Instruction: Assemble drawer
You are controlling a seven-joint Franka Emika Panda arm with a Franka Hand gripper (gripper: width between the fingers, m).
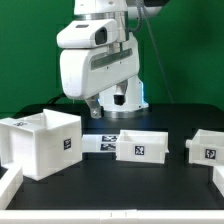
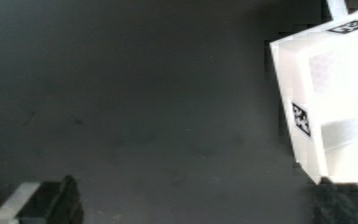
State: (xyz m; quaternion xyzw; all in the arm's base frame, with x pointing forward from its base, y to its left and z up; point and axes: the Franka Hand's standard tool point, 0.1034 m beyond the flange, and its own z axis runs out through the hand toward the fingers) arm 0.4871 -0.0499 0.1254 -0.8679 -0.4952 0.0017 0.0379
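The large hollow white casing (image 1: 40, 142) stands at the exterior view's left, tag facing front. A low white tray box (image 1: 143, 148) sits in the middle and a second tray box (image 1: 207, 148) at the right. My gripper (image 1: 110, 106) hangs behind them above the black table, touching none of them. In the wrist view the gripper (image 2: 197, 205) is open and empty, with dark fingertips (image 2: 51, 200) wide apart over bare table. A white drawer part with a tag (image 2: 327, 100) lies beside one fingertip; I cannot tell which part it is.
The marker board (image 1: 100, 142) lies flat between the casing and the middle tray box. Long thin white bars lie at the front left (image 1: 8, 185) and the right edge (image 1: 218, 180). A green backdrop stands behind the table.
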